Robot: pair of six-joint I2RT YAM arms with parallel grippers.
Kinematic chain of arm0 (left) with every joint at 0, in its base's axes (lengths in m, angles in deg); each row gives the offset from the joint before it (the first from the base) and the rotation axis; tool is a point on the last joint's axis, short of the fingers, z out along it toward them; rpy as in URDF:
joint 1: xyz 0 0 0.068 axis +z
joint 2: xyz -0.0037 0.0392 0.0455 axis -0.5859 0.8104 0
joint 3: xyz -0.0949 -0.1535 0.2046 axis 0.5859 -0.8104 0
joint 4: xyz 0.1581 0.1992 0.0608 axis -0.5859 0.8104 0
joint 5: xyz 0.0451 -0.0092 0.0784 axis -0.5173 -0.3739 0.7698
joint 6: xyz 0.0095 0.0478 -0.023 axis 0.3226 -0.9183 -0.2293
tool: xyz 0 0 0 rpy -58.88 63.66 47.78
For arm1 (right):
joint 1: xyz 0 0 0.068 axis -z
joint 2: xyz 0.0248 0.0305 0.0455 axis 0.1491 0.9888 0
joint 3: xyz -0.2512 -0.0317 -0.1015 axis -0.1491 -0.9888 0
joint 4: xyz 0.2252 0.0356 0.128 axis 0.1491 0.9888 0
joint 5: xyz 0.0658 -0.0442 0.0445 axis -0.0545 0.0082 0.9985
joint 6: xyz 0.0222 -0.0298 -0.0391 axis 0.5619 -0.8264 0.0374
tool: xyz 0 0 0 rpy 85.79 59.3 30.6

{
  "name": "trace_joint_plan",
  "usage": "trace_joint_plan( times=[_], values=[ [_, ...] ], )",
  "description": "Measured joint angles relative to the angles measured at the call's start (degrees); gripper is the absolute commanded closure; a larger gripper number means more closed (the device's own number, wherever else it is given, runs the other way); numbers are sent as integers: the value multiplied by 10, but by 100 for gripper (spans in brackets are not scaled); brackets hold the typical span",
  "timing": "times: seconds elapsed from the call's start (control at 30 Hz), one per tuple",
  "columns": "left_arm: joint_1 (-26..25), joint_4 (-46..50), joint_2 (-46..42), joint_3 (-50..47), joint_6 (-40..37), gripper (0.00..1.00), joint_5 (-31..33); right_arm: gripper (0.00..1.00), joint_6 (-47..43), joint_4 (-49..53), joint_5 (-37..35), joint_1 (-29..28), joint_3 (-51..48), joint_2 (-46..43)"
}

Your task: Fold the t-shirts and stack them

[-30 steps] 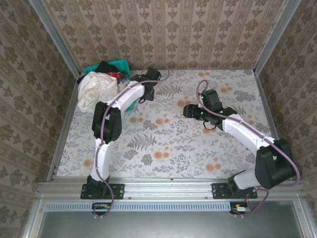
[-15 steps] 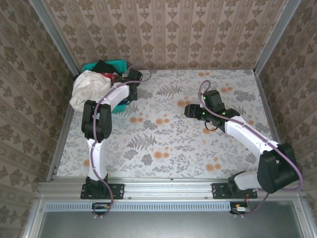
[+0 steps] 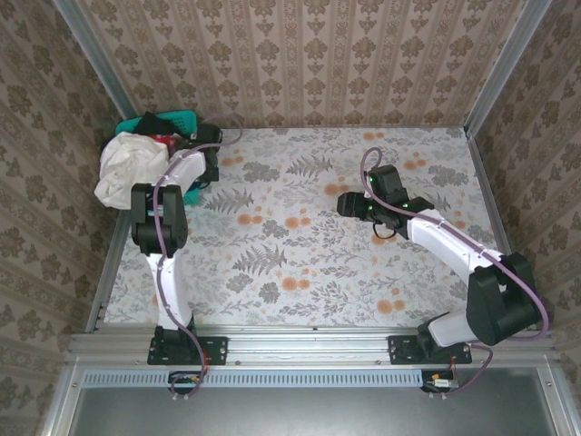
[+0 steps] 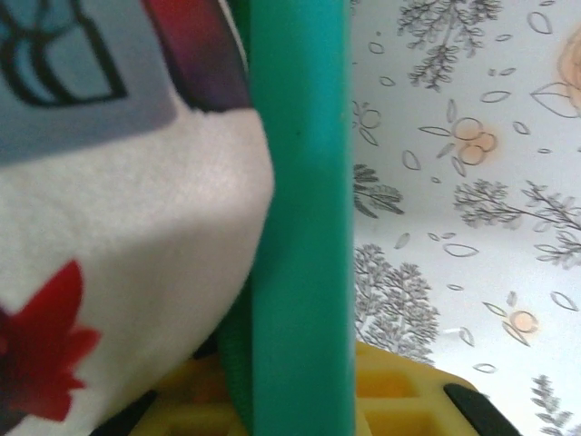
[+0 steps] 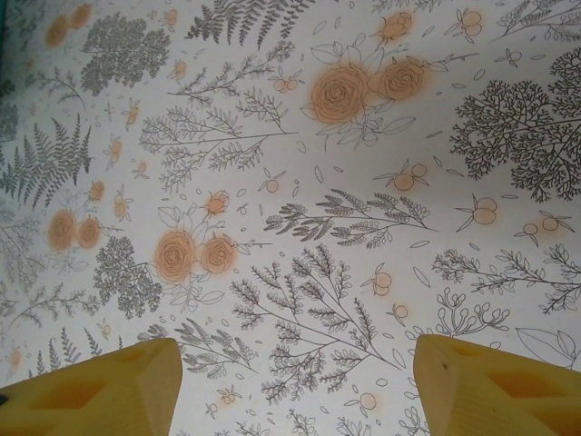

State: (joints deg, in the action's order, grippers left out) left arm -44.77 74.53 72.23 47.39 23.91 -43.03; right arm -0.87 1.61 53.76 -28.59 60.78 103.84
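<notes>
White t-shirt (image 3: 123,168) bunched over teal basket (image 3: 180,118); left gripper (image 4: 300,400) clamped on its rim, right gripper (image 5: 295,372) fingers apart, well right of basket; retrieval step, likely; next: grasp cloth, not rim

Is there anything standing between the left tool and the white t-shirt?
Yes. The wall of the teal basket stands between the fingers of the left tool. The white t-shirt presses against it from the left in the wrist view.

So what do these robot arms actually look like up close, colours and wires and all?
Both the left arm and right arm have white shells, chunky black joints and black bases. A purple cable loops along each. The fingers are yellow plastic.
</notes>
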Motion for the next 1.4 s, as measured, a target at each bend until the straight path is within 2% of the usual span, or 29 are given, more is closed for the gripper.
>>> trace_joint_plan(
  times=[0.17,0.27,0.3,0.33,0.37,0.4,0.47,0.5,0.53,0.6,0.63,0.8,0.9,1.0,1.1,1.27,1.33,1.4],
  values=[
    [5,-17,-3,-9,-39,89,-4,30,2,0,-2,0,0,2],
    [7,-34,-12,-25,-64,85,-11,30,2,0,-2,0,0,2],
    [8,-40,-16,-31,-72,80,-14,30,2,0,-2,0,0,2],
    [9,-45,-17,-35,-78,68,-16,30,2,0,-2,0,0,2],
    [10,-48,-19,-37,-89,61,-17,30,2,0,-2,0,0,2],
    [11,-52,-20,-38,-90,58,-23,30,2,-1,-2,0,0,2],
    [11,-59,-20,-38,-100,33,-28,30,2,-1,-2,0,0,2],
    [11,-60,-20,-38,-102,27,-33,30,2,-2,-2,0,0,2],
    [10,-60,-21,-39,-103,26,-37,30,2,-2,-3,0,0,2],
    [7,-58,-29,-42,-102,16,-49,30,2,-2,-5,0,0,2],
    [6,-54,-39,-44,-102,16,-57,30,2,-2,-7,0,0,2],
    [4,-38,-136,-55,-82,0,-144,29,1,2,-20,0,0,-3],
    [9,-45,-206,-59,-65,0,-176,30,-1,2,-24,0,0,-14],
    [19,-49,-245,-52,-43,0,-165,30,-1,2,-24,0,0,-18],
    [52,-37,-224,-14,-15,0,-146,30,-1,2,-24,0,0,-18],
    [122,-32,-133,40,12,2,-148,30,-1,-4,-23,0,0,-18],
    [136,-12,-81,78,21,13,-150,30,-1,-5,-21,0,-1,-18],
    [140,2,-47,103,30,37,-151,30,-1,-9,-21,0,-5,-18]
  ],
)
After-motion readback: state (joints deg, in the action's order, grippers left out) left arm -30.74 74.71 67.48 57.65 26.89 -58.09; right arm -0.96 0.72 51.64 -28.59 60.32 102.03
